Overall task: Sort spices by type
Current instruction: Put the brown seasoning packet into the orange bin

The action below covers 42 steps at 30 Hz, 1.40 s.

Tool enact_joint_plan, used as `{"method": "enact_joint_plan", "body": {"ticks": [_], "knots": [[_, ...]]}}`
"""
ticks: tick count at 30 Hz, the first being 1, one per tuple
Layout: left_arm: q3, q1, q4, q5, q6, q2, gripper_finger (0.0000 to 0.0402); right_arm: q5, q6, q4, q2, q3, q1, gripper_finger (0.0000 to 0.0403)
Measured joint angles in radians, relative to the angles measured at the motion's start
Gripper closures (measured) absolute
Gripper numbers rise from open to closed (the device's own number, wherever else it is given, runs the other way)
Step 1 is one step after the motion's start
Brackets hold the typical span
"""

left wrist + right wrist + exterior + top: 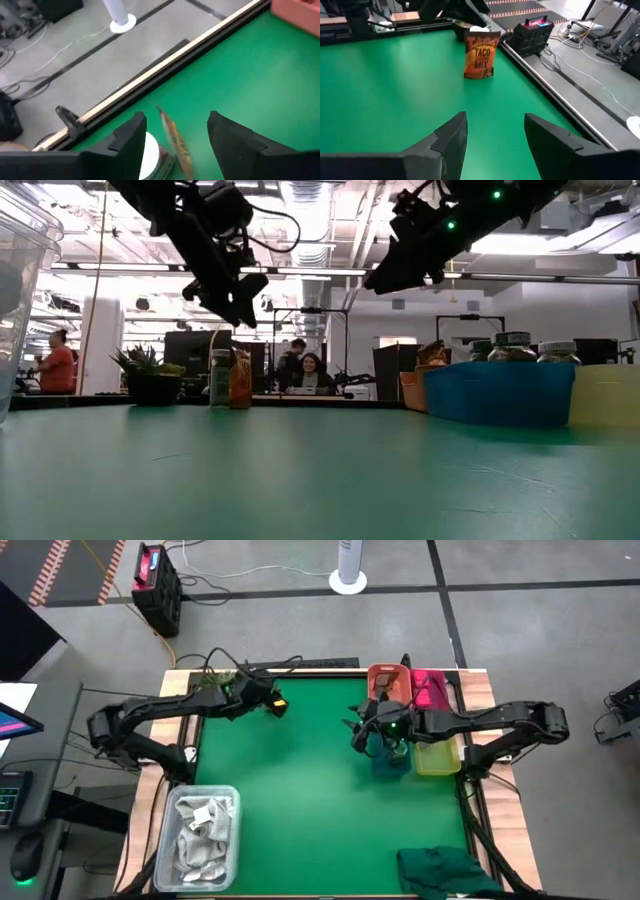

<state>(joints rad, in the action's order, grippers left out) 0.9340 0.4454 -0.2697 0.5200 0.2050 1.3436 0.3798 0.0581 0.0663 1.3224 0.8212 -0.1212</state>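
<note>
Green mat [300, 790] covers the table, framed by a pale wooden border and a dark raised strip along the far edge. Its centre and near half lie bare, giving both arms wide room.

Left gripper [272, 700] hangs above the far-left part of the mat, fingers [131, 137] spread apart with nothing between them. Directly under it, close to the far edge strip, stand a white-capped jar [149, 152] and an orange taco mix packet [481, 55]; the packet is upright, and the jar sits just beside it. In the low view both stand side by side near a small potted plant [148, 375].

Right gripper [365, 730] hovers at the right side of the mat, fingers parted and empty, above the row of bins along the right edge. A blue bin [498, 392] holds dark-lidded jars [512, 346]; a yellow bin [438, 755] touches it, with an orange bin [388, 683] and a pink bin [432, 688] toward the far edge.

A clear tub of white rags [203, 832] sits at the near-left corner; a dark green cloth [445, 870] lies at the near-right edge.
</note>
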Motion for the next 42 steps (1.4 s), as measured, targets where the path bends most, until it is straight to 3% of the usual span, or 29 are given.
{"method": "enact_joint_plan", "body": {"ticks": [9,30,35,42], "knots": [[0.001,0.047,-0.004,-0.128,0.047,-0.001,0.0143,0.010,-0.003,0.105,-0.002,-0.058,0.014,0.0177],[-0.053,0.048,-0.054,-0.155,-0.008,0.000,0.0143,0.011,-0.025,0.122,-0.002,-0.058,0.017,0.0177],[-0.053,0.048,-0.062,-0.155,-0.051,0.000,0.0188,0.011,-0.025,0.122,-0.002,-0.058,0.017,0.0177],[-0.053,0.048,-0.062,-0.157,-0.092,0.000,0.0316,0.011,-0.025,0.120,-0.002,-0.058,0.017,0.0177]]}}
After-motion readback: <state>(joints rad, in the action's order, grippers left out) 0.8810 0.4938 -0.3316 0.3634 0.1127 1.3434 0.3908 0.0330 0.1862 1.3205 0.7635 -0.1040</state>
